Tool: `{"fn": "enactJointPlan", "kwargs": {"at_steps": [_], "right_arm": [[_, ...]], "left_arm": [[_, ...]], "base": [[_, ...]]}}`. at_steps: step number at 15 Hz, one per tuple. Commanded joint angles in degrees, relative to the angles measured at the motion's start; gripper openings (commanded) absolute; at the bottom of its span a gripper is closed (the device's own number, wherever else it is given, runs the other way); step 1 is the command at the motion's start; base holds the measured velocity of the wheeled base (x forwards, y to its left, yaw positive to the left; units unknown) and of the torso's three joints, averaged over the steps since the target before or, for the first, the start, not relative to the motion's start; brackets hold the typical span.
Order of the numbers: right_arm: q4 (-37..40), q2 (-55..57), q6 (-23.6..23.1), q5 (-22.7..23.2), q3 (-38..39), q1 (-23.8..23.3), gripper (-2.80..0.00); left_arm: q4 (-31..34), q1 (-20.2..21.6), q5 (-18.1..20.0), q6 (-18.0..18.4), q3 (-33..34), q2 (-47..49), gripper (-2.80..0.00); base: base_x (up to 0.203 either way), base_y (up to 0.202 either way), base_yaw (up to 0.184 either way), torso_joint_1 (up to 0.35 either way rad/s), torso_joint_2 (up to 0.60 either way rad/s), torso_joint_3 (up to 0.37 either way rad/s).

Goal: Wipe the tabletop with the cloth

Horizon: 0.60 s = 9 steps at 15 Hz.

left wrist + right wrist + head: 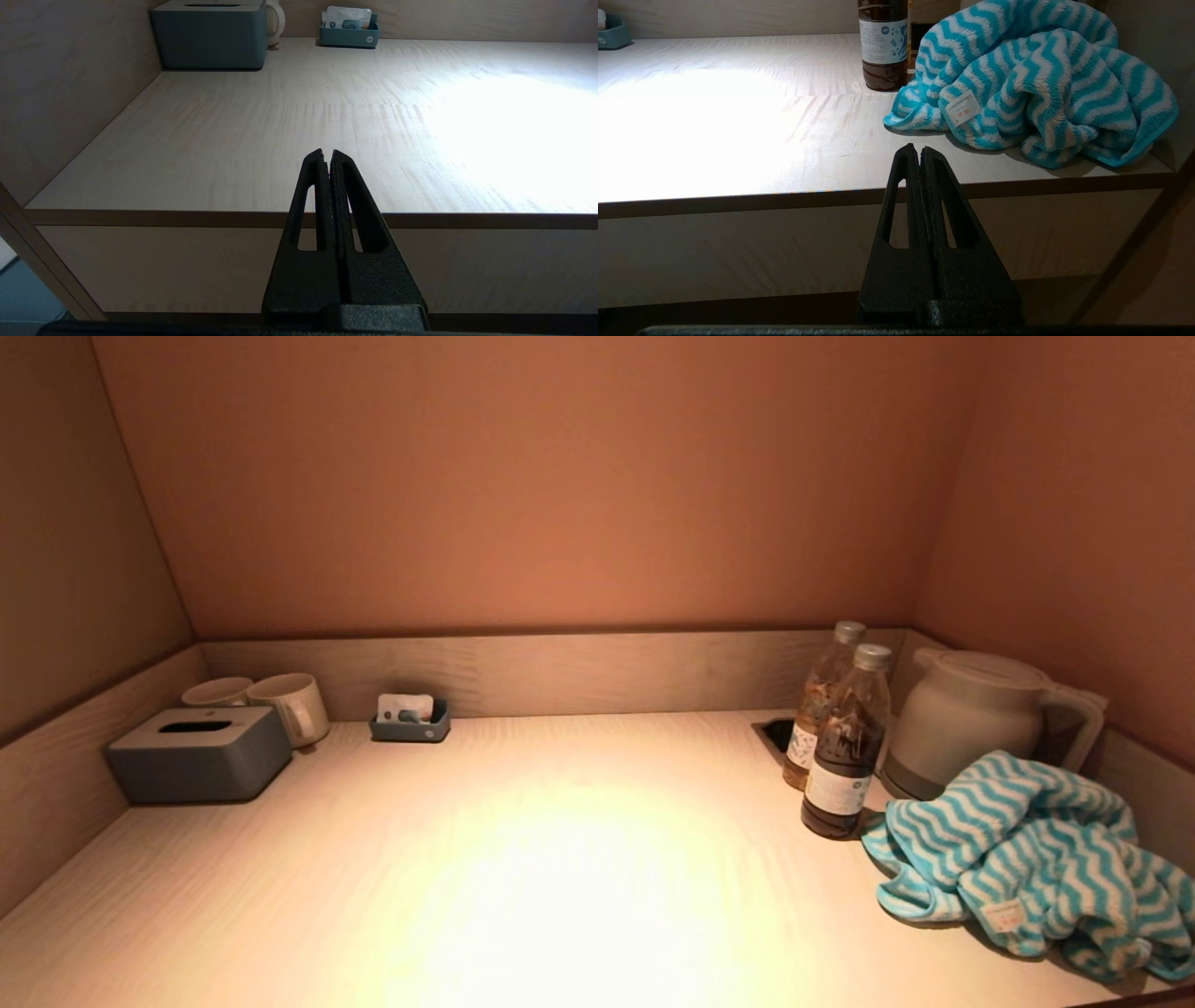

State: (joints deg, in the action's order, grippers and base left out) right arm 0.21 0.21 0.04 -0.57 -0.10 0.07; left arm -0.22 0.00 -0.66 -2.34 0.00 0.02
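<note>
Tabletop [560, 859] of pale wood fills a walled niche, with a bright patch of light at its middle. At the far left a grey tissue box [199, 753] sits against the side wall, and two mugs [266, 702] stand just behind it in the back corner. Near them along the back wall lies a small tray [410, 721] holding packets. Right of centre two bottles [840, 737] of dark drink stand close together, one behind the other, beside a recess in the surface. A kettle [971, 719] stands in the back right corner. The cloth [1036, 859], striped teal and white, lies crumpled in a heap near the front right edge, just beside the nearer bottle and in front of the kettle.

Neither arm shows in the head view. The left hand [327, 156] hangs in front of the front edge, off the surface, its fingers pressed together and holding nothing. The right hand [920, 151] hangs likewise before the front edge, near the cloth but apart from it, fingers together and empty.
</note>
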Motion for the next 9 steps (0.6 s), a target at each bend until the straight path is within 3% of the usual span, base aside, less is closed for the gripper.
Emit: {"fn": "enactJointPlan", "kwargs": {"at_steps": [1, 9], "right_arm": [[0.0, 0.0, 0.4, 0.0, 0.0, 0.0, -2.8], [0.0, 0.0, 0.8, 0.0, 0.0, 0.0, -2.8]], "left_arm": [[0.0, 0.0, 0.0, 0.0, 0.0, 0.0, -2.8], [0.0, 0.0, 0.0, 0.0, 0.0, 0.0, -2.8]], "base": [[0.0, 0.0, 0.0, 0.0, 0.0, 0.0], [0.0, 0.0, 0.0, 0.0, 0.0, 0.0]]}}
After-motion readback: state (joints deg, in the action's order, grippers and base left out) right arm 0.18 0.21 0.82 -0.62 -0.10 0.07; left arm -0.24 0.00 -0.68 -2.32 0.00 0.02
